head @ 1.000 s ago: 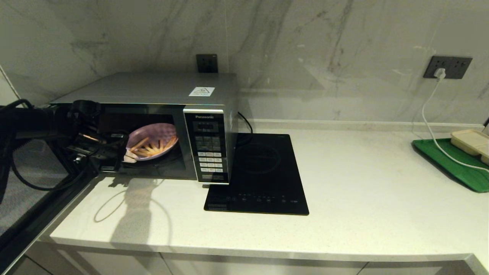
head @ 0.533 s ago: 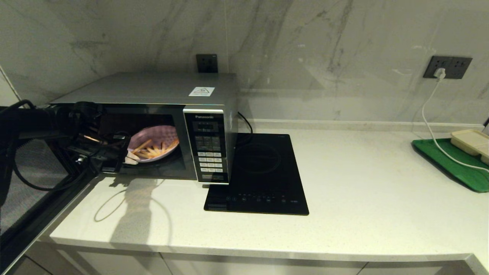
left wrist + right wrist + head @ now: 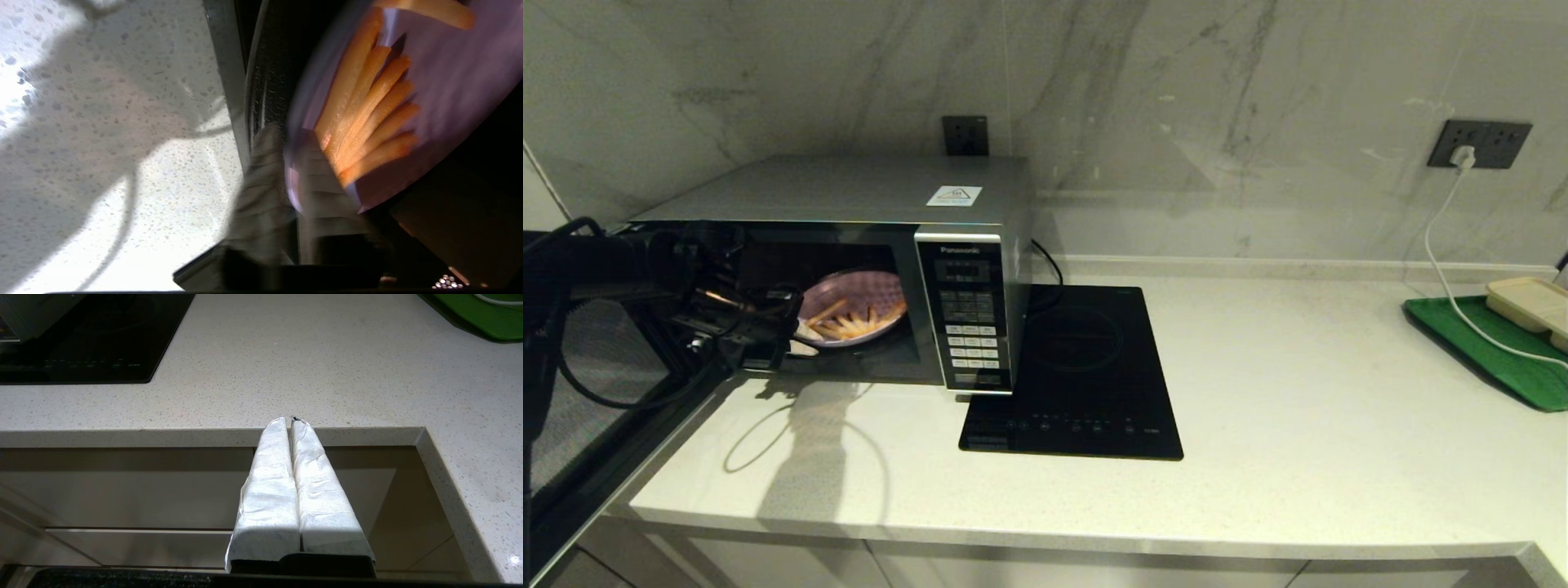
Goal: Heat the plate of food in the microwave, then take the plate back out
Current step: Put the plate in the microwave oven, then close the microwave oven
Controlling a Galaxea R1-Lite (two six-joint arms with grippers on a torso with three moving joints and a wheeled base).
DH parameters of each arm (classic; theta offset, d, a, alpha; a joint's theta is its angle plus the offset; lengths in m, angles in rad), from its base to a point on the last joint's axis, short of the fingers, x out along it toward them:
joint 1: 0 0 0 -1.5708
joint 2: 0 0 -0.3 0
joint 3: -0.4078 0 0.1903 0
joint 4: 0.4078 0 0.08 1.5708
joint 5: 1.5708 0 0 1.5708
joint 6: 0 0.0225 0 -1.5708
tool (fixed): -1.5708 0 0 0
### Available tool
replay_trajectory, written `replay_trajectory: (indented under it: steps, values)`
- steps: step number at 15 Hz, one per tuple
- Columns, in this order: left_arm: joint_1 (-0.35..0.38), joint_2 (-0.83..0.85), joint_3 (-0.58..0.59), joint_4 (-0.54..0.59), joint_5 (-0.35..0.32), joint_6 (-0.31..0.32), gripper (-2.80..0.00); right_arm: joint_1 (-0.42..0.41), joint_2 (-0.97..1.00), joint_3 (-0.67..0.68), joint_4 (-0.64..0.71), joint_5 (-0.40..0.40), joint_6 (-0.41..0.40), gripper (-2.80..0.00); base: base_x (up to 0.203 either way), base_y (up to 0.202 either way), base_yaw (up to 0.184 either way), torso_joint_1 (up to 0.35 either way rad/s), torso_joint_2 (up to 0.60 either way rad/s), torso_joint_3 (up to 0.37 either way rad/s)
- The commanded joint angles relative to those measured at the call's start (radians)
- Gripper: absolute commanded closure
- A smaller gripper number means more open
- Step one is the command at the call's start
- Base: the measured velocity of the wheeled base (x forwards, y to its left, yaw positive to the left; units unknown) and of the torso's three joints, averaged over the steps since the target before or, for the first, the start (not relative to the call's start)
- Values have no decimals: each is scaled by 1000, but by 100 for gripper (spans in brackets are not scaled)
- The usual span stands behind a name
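Observation:
The silver microwave (image 3: 849,192) stands at the back left of the counter with its door (image 3: 588,400) swung open to the left. Inside its cavity, the lilac plate of food (image 3: 862,296) carries several orange fries (image 3: 849,324) and is held nearly level. My left gripper (image 3: 796,343) reaches in from the left, shut on the plate's near rim. In the left wrist view the padded fingers (image 3: 261,183) pinch the rim of the plate (image 3: 449,81) at the cavity's front edge. My right gripper (image 3: 291,421) is shut and empty, parked above the counter's front edge.
A black induction hob (image 3: 1078,371) lies just right of the microwave. A green tray (image 3: 1486,351) with a beige container (image 3: 1531,302) sits at the far right, crossed by a white cable (image 3: 1445,269) from a wall socket.
The plate has kept about the same tilt and sunk slightly lower in the cavity. My left gripper shifted a little with it. The right arm stayed still.

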Motion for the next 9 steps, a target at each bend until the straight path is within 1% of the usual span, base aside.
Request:
replay_trajectory:
  steps: [1, 5, 9]
  values:
    - [3, 8, 0, 6, -6, 0, -280, 0, -1, 0, 1, 0, 0, 0, 0, 0, 0, 0, 0, 0]
    - [0, -19, -25, 5, -1, 0, -280, 0, 0, 0, 1, 0, 0, 0, 0, 0, 0, 0, 0, 0]
    - [-2, -111, -29, 1, -8, 4, -280, 0, 1, 0, 1, 0, 0, 0, 0, 0, 0, 0, 0, 0]
